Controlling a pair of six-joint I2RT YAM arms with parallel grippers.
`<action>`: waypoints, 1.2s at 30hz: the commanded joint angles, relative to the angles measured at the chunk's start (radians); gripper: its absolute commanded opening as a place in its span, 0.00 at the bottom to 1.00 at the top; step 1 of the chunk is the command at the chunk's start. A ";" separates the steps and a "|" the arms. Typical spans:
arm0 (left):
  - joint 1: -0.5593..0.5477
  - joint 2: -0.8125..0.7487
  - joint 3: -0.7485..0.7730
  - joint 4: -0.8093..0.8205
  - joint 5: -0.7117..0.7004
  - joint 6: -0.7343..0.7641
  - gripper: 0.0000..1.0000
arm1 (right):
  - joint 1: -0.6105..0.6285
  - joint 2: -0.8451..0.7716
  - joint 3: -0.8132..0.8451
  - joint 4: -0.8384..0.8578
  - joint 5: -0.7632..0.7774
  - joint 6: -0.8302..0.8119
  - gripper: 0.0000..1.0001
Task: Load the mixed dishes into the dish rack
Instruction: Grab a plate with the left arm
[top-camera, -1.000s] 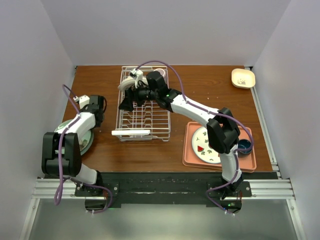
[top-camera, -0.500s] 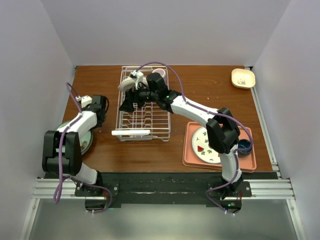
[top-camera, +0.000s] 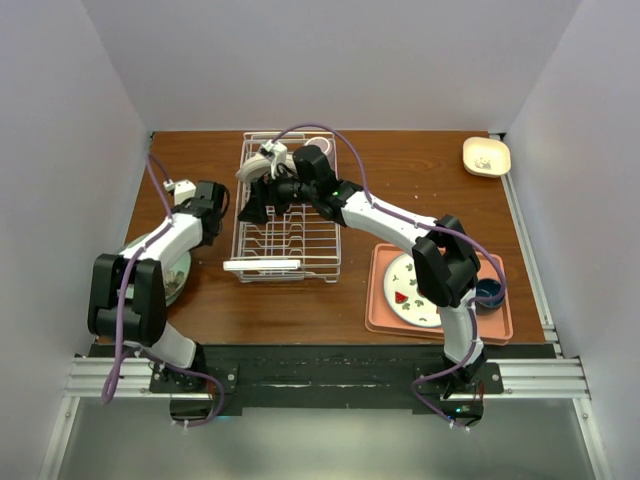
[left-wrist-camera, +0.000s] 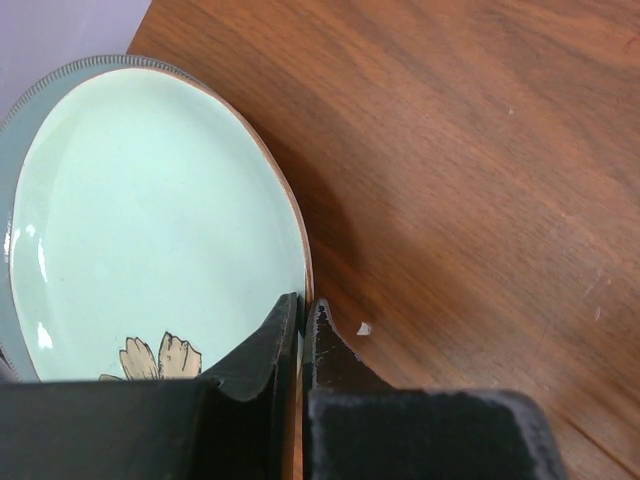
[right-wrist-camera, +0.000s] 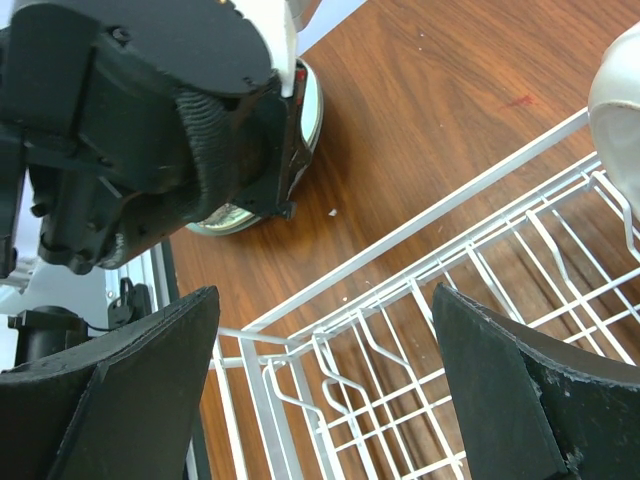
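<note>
On brown table (top-camera: 420, 180), had left claw (left-wrist-camera: 300, 312) pinched shut on pale green plate (left-wrist-camera: 150, 200) rim, at nine o'clock; dish rack (top-camera: 310, 245) toward three o'clock; right claw (right-wrist-camera: 325, 292) gaping, empty, above rack.

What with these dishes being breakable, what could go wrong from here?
The left gripper pinches the pale green plate only at its thin rim, so it may slip or tip when lifted. The right gripper hangs open over the dish rack, so the arms could collide if the plate is carried there.
</note>
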 joint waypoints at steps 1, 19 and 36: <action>-0.007 0.038 0.056 0.069 0.015 -0.002 0.00 | -0.002 -0.040 0.003 0.037 -0.002 0.011 0.91; -0.007 0.070 0.073 0.035 -0.008 0.034 0.63 | -0.002 -0.031 0.006 0.037 0.011 0.023 0.91; -0.009 0.158 0.082 -0.069 -0.099 -0.002 0.22 | -0.002 -0.034 0.000 0.031 0.037 0.030 0.90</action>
